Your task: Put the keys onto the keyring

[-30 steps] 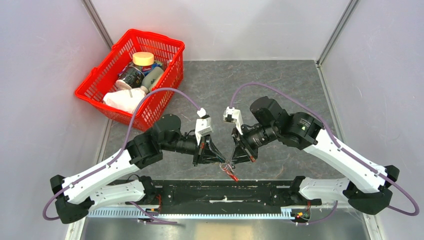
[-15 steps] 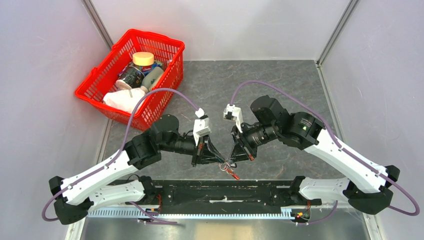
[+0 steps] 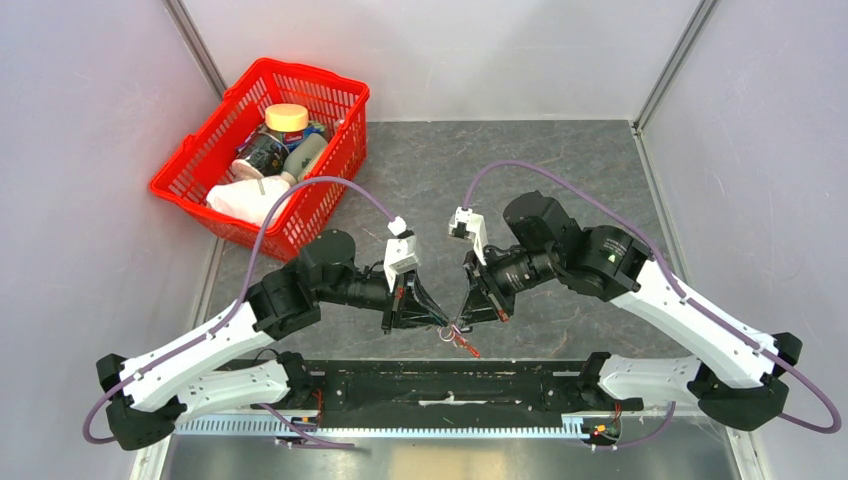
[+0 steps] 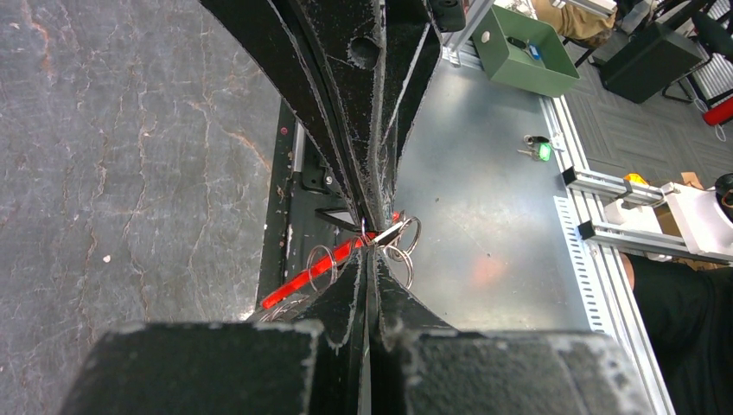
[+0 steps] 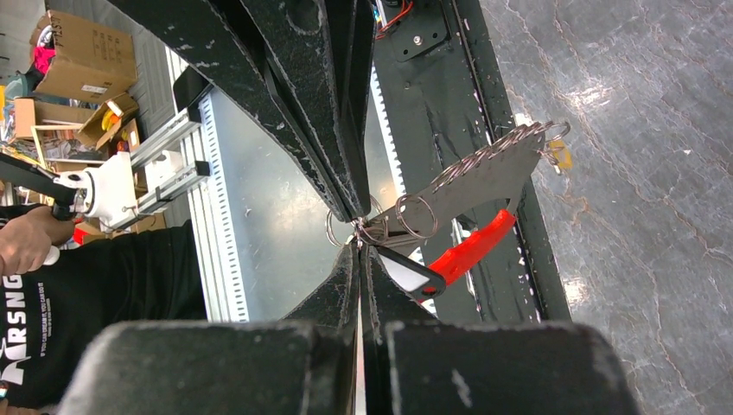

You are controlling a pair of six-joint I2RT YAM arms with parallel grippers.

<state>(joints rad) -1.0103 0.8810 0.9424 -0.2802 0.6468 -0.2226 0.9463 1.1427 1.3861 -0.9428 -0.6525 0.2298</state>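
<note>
Both grippers meet tip to tip above the table's near edge. The keyring (image 3: 457,330) hangs between them as a cluster of thin wire rings with a red handle (image 3: 466,346). My left gripper (image 4: 370,248) is shut, pinching wire at the cluster; rings (image 4: 321,266) and the handle (image 4: 307,281) hang beside its tips. My right gripper (image 5: 358,245) is shut on a wire ring (image 5: 417,214). Below it hang the red handle (image 5: 471,247), a black-rimmed white tag (image 5: 406,271) and a dark flat metal piece (image 5: 488,177) edged with several rings. No separate keys are clearly distinguishable.
A red plastic basket (image 3: 195,155) with jars and a white cloth stands at the back left. The black arm-mount rail (image 3: 450,385) runs along the near edge, right under the grippers. Grey walls close in the left, right and back.
The left arm has drawn slightly back to the left. Both grippers stay shut on the ring cluster, which has hardly moved.
</note>
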